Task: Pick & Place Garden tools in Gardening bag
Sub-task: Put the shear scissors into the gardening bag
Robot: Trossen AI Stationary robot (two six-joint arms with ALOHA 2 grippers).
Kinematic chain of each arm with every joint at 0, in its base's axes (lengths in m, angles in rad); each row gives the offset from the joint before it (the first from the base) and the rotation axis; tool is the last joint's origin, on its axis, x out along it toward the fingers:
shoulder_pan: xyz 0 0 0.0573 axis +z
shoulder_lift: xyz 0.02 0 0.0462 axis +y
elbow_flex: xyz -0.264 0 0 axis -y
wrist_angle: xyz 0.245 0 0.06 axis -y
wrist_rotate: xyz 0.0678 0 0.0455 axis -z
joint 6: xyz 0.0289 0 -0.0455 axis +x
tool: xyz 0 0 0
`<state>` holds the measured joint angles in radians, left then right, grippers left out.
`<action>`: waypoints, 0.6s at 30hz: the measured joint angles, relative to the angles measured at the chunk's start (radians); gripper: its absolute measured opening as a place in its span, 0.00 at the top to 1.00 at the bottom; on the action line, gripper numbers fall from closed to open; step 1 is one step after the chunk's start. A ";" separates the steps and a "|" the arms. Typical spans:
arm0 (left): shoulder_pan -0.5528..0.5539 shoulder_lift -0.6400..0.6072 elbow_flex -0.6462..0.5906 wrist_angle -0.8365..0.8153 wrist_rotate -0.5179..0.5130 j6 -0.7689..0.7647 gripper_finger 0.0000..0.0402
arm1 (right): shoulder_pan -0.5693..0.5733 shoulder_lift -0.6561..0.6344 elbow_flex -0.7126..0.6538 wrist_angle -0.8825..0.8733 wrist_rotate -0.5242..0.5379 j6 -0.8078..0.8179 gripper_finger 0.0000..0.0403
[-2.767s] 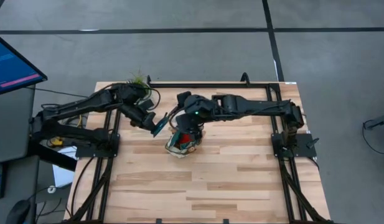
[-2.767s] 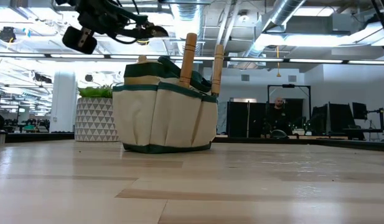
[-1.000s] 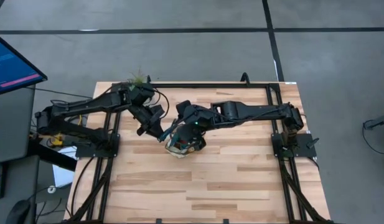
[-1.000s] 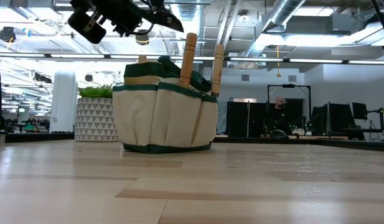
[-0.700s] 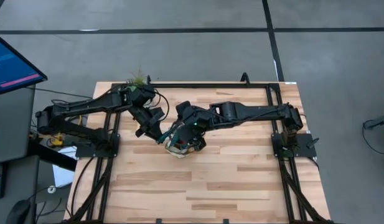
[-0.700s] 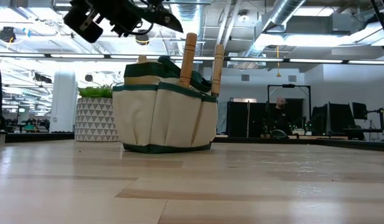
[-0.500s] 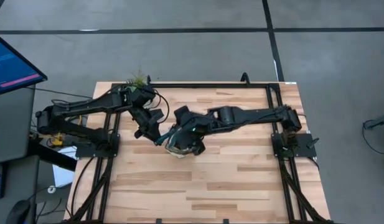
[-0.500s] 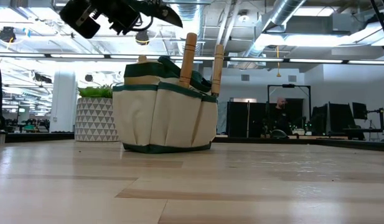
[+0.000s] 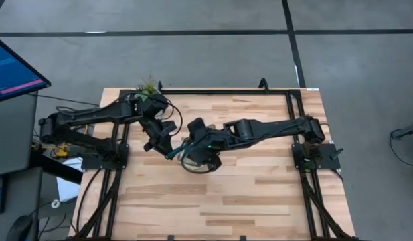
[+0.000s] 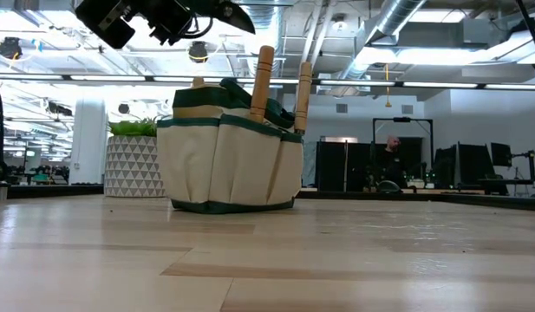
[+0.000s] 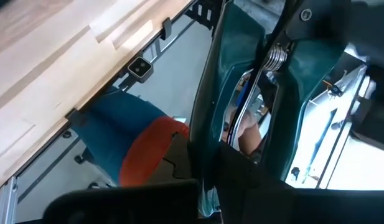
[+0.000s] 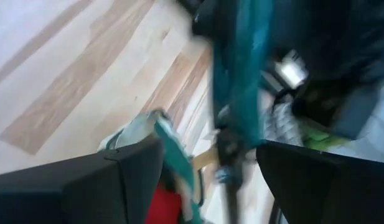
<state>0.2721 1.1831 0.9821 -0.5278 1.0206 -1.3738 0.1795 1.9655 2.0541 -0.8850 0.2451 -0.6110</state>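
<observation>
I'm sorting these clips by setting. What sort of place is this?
Probably a robotics lab or open industrial workspace: exposed ceiling ducts, a monitor beside the wooden table, and a person at workstations behind it.

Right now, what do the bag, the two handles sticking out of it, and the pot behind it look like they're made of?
The bag looks like soft woven fabric, beige with green trim: it sags and creases. The two handles look like light wood, smooth and rounded, possibly varnished. The pot looks hard and whitish with a triangle pattern, maybe ceramic or plastic; the look leaves that open.
</observation>
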 joint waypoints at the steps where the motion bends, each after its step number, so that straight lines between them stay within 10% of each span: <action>1: 0.000 0.003 0.000 -0.001 -0.001 0.000 0.99 | 0.000 -0.004 0.002 0.013 -0.001 -0.001 0.38; 18: -0.001 0.040 0.001 0.001 0.015 0.066 0.99 | -0.002 -0.013 0.087 -0.063 -0.038 0.018 0.38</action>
<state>0.2714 1.2236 0.9829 -0.5273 1.0353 -1.3077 0.1772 1.9523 2.1410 -0.9475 0.2069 -0.5929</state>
